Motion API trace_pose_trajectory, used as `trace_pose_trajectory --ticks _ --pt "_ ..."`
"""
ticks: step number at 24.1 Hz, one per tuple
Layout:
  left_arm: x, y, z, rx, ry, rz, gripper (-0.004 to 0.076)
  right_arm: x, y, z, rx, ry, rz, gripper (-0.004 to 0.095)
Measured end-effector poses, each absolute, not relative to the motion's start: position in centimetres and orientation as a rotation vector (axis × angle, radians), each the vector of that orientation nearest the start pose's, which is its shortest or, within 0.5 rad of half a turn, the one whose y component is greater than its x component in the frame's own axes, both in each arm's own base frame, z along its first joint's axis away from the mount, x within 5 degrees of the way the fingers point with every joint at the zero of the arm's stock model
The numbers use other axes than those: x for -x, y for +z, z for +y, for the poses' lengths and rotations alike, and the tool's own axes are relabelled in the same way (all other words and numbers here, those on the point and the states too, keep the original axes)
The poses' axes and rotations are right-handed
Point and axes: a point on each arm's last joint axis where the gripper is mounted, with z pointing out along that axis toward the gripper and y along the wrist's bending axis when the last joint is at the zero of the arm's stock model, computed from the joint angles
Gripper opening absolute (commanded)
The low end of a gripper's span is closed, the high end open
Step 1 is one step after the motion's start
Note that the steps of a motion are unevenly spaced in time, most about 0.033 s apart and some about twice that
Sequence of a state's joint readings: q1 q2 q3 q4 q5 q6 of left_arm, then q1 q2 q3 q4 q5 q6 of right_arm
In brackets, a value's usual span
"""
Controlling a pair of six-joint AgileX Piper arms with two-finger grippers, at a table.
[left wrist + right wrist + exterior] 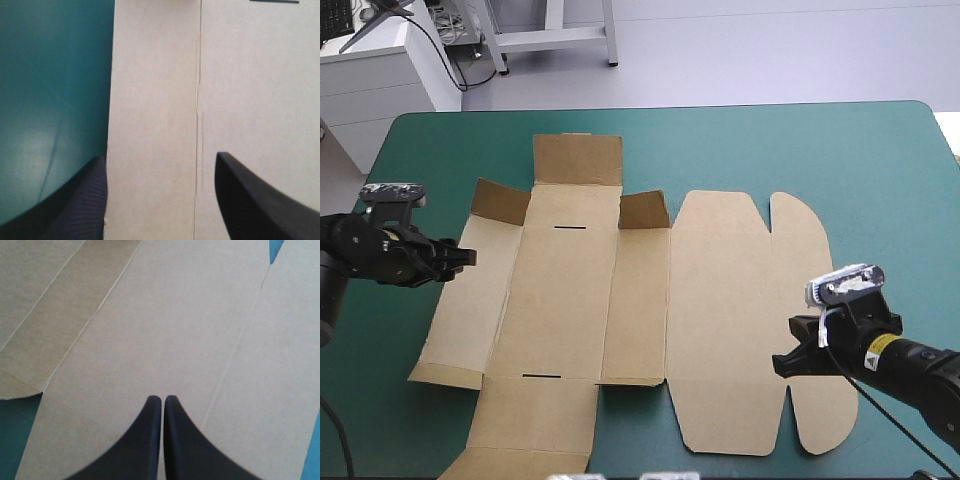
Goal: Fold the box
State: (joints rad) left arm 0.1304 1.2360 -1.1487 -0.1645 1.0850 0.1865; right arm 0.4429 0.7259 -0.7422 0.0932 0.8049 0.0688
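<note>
Flat box on table; left end effector open, right end effector closed, gripping nothing.
Near-left flap is cut off at the high view's bottom edge, and the wrist views show bare board with only part of its outline. The sheet is mostly flat, with two small far flaps tilted up. Its long axis runs from the left end effector to the right. The rounded lid end lies under the right, and the box's side edge sits well below the left's fingers.
</note>
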Motion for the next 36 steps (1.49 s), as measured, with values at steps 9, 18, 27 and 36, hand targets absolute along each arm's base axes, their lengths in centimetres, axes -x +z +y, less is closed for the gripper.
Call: trace_pose_trajectory --ticks 9,18,27,36 --pt "-26.3 28.1 8.7 0.202 -0.542 2.790 0.0440 -6.7 31.8 4.2 0.459 0.405 2.085 0.0000" --pt "-25.5 22.2 7.6 0.068 -0.585 2.920 0.0440 -3.5 31.4 3.1 0.487 0.451 1.960 0.0000" --pt "-25.1 22.0 7.3 0.092 -0.634 2.942 0.0440 -3.4 31.2 3.0 0.507 0.442 1.979 0.0000" --pt "-25.2 21.8 4.3 -0.028 -0.740 2.975 0.0405 -3.4 31.3 3.0 0.527 0.427 1.964 0.0000"
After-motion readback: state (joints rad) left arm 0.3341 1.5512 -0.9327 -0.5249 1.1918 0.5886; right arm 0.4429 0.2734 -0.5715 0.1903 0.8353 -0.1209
